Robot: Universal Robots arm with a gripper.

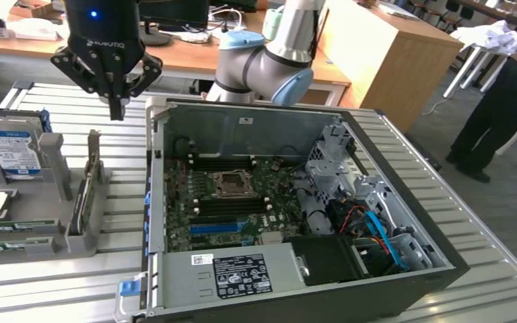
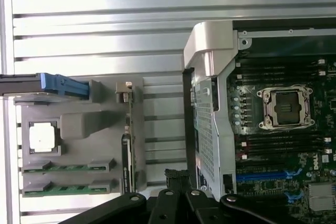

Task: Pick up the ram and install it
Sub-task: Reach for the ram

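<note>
Two green ram sticks [image 1: 3, 230] stand on their long edges, side by side, in a grey holder [image 1: 50, 214] at the exterior view's left; the wrist view shows the ram sticks [image 2: 68, 168] in the same holder [image 2: 79, 127]. My gripper [image 1: 115, 109] hangs well above the table, between the holder and the open computer case [image 1: 240, 128], fingers shut and pointing down with nothing between them. In the wrist view my gripper [image 2: 177, 184] sits over the gap between holder and case. The motherboard [image 1: 227, 202] lies exposed inside the case, with black memory slots beside the CPU socket [image 2: 286, 107].
A hard drive [image 1: 11, 151] with a blue-white label stands in the holder's back. A silver CPU [image 2: 42, 137] and an upright card [image 1: 88, 195] also sit in the holder. A person [image 1: 501, 101] stands at the exterior view's far right. Desks run behind the robot.
</note>
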